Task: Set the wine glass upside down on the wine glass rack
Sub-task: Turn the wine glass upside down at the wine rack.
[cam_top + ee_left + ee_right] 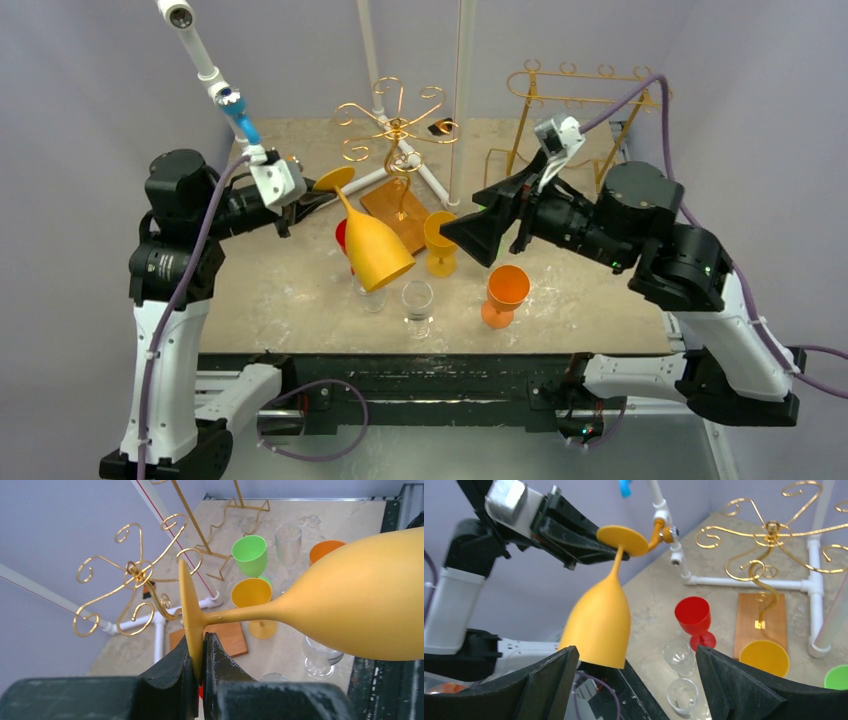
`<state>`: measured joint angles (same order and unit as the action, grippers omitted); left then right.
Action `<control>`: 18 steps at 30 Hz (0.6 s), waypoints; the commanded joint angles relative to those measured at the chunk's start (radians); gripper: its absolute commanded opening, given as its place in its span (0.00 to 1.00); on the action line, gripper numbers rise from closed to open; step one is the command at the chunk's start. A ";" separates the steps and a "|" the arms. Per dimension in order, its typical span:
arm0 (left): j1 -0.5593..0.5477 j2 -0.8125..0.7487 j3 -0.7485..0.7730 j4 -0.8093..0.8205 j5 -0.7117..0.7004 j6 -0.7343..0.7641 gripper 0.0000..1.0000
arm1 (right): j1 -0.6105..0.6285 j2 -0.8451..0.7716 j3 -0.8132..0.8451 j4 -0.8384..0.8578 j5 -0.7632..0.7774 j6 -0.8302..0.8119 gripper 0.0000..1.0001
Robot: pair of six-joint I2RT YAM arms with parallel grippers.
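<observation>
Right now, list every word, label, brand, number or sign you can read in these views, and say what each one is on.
No readable text in any view.
The yellow wine glass is plain, with no print.
Behind the gold rack, the small dark spot by one curl is a thing on the table, with no print I can read.
The wooden base shows no marking.

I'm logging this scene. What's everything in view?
held glass: 1, yellow, upside down in left gripper
red glass: 1, red, left
small yellow glass: 1, yellow, centre
orange glass: 1, orange, front right
green glass: 1, green, centre right
clear glasses: at least 2, clear, front
curled rack: 1, gold, centre back
bar rack: 1, gold, back right
pipes: several, white, back
left gripper: 1, black, shut on held glass
right gripper: 1, black, open, centre
</observation>
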<state>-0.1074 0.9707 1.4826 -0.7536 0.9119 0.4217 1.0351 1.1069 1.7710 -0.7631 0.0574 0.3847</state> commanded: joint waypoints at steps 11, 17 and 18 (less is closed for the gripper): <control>-0.003 -0.148 -0.049 0.213 -0.014 0.302 0.00 | 0.015 0.240 0.046 0.202 -0.340 0.060 0.99; -0.003 -0.152 -0.055 0.216 -0.016 0.333 0.00 | 0.043 0.261 -0.025 0.320 -0.425 0.097 0.99; -0.003 -0.153 -0.059 0.222 -0.016 0.332 0.00 | 0.052 0.268 -0.034 0.324 -0.425 0.097 0.99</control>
<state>-0.1074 0.8207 1.4261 -0.6273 0.8707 0.7101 1.0580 1.4052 1.7546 -0.5510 -0.2882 0.4622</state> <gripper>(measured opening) 0.049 0.987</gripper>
